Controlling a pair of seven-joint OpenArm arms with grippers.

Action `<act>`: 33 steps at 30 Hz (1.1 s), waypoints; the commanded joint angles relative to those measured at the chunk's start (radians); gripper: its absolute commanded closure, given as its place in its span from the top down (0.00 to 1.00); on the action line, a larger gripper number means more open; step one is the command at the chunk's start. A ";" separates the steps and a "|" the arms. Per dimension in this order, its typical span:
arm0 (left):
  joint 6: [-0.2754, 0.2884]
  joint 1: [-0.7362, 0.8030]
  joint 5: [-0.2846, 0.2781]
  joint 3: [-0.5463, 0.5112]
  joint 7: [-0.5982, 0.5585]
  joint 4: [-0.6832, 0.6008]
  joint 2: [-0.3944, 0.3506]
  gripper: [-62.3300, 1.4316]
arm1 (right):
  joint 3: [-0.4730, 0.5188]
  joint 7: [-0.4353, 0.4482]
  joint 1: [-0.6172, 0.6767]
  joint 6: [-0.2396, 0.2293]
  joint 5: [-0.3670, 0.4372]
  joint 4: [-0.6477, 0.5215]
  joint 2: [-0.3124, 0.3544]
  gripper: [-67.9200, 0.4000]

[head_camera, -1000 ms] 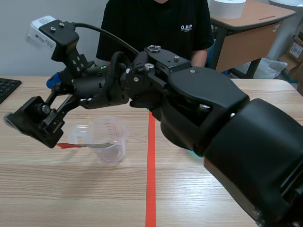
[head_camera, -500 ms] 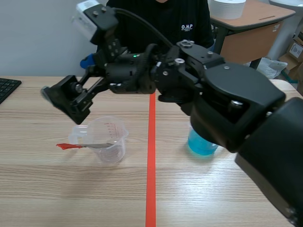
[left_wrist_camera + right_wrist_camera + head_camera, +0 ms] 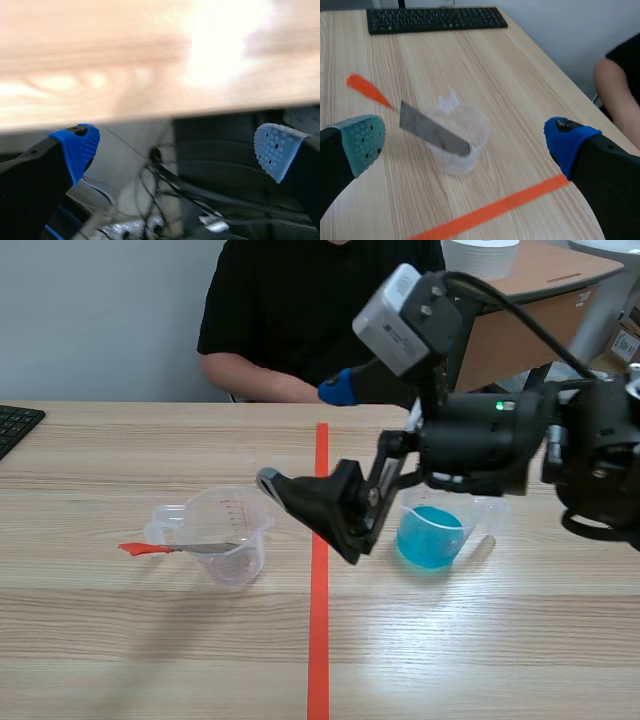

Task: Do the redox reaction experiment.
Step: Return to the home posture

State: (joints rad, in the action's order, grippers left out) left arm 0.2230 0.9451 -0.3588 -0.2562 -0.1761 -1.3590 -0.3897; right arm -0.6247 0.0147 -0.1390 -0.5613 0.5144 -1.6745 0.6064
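A clear empty beaker (image 3: 228, 536) stands left of the red tape line. A grey metal strip (image 3: 205, 548) with an orange-red end lies across its rim. A second beaker (image 3: 435, 532) holding blue liquid stands right of the line. My right gripper (image 3: 305, 435) hangs open above the tape line between the two beakers, holding nothing. In the right wrist view the clear beaker (image 3: 459, 142) and the strip (image 3: 432, 132) lie below and ahead of the open right gripper (image 3: 465, 142). My left gripper (image 3: 177, 150) is open and empty, off the table's edge over cables.
A person in a black shirt (image 3: 320, 300) sits across the table, forearm (image 3: 260, 385) on the far edge. A black keyboard (image 3: 15, 425) lies at the far left. The red tape line (image 3: 318, 640) runs down the middle.
My right arm has swung from above the clear beaker's left side back to the right, uncovering the blue beaker. The beakers and strip have not moved.
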 commanded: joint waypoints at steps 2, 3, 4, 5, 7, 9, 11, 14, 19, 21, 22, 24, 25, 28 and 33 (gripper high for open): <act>0.013 0.008 0.032 -0.047 -0.014 -0.072 -0.011 1.00 | 0.050 0.019 0.053 0.002 0.018 -0.057 0.072 1.00; 0.016 0.008 0.046 -0.061 -0.014 -0.091 -0.010 1.00 | 0.066 0.022 0.084 0.001 0.018 -0.080 0.101 1.00; 0.027 0.007 0.062 -0.073 -0.014 -0.108 -0.010 1.00 | 0.080 0.023 0.115 0.001 0.018 -0.102 0.127 1.00; 0.037 0.007 0.072 -0.084 -0.014 -0.125 -0.010 1.00 | 0.095 0.023 0.148 0.001 0.018 -0.125 0.152 1.00; 0.043 0.007 0.084 -0.097 -0.014 -0.160 -0.010 1.00 | 0.122 0.023 0.213 0.001 0.018 -0.168 0.196 1.00; 0.050 0.007 0.106 -0.108 -0.015 -0.196 -0.007 1.00 | 0.153 0.022 0.285 0.001 0.017 -0.210 0.232 1.00; 0.061 0.007 0.117 -0.118 -0.015 -0.234 -0.007 1.00 | 0.189 0.022 0.361 0.001 0.017 -0.249 0.263 1.00; 0.065 0.006 0.117 -0.127 -0.014 -0.290 -0.013 1.00 | 0.257 0.021 0.480 0.001 0.016 -0.301 0.302 1.00; 0.087 -0.001 0.115 -0.127 -0.007 -0.379 -0.065 1.00 | 0.405 0.005 0.643 0.002 0.013 -0.372 0.321 1.00; 0.090 -0.010 0.109 -0.127 -0.006 -0.406 -0.088 1.00 | 0.471 -0.011 0.693 0.002 0.013 -0.400 0.321 1.00; 0.091 -0.018 0.109 -0.127 0.003 -0.415 -0.096 1.00 | 0.502 -0.012 0.715 0.002 0.014 -0.411 0.320 1.00; 0.100 -0.039 0.108 -0.127 0.028 -0.430 -0.109 1.00 | 0.565 -0.013 0.756 0.002 0.014 -0.430 0.311 1.00; 0.108 -0.049 0.104 -0.127 0.041 -0.436 -0.114 1.00 | 0.596 -0.013 0.772 0.001 0.014 -0.436 0.300 1.00; 0.117 -0.064 0.071 -0.126 0.046 -0.452 -0.142 1.00 | 0.681 -0.013 0.806 0.005 0.014 -0.444 0.248 1.00; 0.159 -0.085 0.001 -0.119 0.045 -0.472 -0.214 1.00 | 0.798 -0.035 0.851 0.005 0.014 -0.444 0.179 1.00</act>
State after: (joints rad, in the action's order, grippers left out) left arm 0.3794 0.8783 -0.3481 -0.3752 -0.1162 -1.8141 -0.5922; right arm 0.1730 -0.0338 0.7162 -0.5610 0.5209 -2.1105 0.7818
